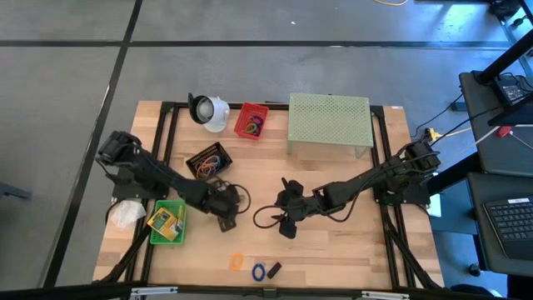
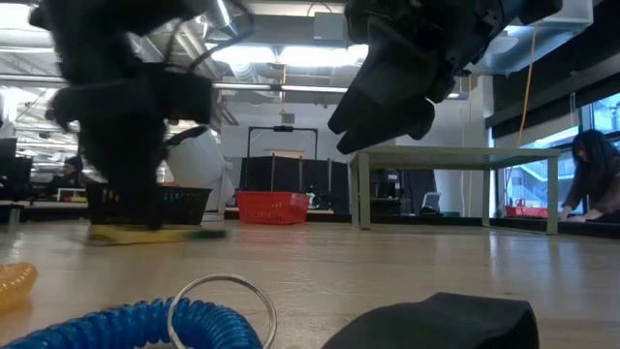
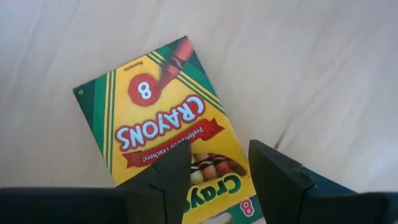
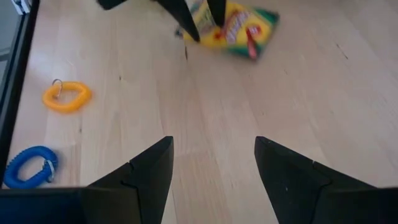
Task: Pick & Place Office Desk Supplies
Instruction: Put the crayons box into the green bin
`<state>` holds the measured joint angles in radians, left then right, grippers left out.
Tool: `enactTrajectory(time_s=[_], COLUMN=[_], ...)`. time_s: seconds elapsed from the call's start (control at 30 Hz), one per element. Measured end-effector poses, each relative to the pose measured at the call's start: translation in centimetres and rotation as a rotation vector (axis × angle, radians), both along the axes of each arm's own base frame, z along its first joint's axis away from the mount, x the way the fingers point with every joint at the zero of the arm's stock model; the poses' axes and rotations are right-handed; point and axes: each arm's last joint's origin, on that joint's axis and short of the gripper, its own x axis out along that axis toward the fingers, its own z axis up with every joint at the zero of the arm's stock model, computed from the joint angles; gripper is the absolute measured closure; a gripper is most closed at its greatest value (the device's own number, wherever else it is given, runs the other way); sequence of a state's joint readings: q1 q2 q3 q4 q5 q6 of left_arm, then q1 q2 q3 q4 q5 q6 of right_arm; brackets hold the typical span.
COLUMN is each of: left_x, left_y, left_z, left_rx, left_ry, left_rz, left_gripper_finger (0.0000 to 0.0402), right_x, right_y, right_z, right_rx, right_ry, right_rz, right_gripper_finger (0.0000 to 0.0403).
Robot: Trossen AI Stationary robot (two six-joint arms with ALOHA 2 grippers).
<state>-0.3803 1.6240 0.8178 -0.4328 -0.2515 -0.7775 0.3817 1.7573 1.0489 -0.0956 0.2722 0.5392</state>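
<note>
Dark fingers of the left gripper [image 3: 214, 168] fill the bottom of the left wrist view, jaws parted and straddling one end of the crayon box [image 3: 163, 121], not yet clenched on it; that box lies flat on the table [image 4: 323, 93], centre frame there, upper middle in the right wrist view; it looks light, stiff card with slick print, so I judge a pinch across its narrow width safest; farther off, the right gripper [image 4: 213, 162] hovers spread and empty; an orange coil [image 4: 66, 96] and blue coil [image 4: 28, 167] lie at left.
</note>
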Motion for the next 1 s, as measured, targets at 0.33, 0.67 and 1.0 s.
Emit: enactTrajectory(time_s=[0.33, 0.67, 1.0], left_x=[3.2, -1.5, -1.7], left_y=[1.6, 1.5, -0.1], left_z=[3.8, 4.0, 1.5], left_rx=[-0.015, -0.042, 0.052], left_ry=[-0.357, -0.010, 0.109], left_rz=[-0.257, -0.160, -0.236], left_gripper_finger=[0.0247, 0.0232, 0.0175], right_x=[0.0, 2.0, 3.9], right_y=[-0.1, -0.1, -3.0], right_z=[-0.2, -4.8, -8.2], right_rx=[-0.032, -0.139, -0.124], right_ry=[0.003, 0.006, 0.018], right_rz=[-0.022, 0.004, 0.000], right_gripper_finger=[0.0177, 0.0177, 0.0177])
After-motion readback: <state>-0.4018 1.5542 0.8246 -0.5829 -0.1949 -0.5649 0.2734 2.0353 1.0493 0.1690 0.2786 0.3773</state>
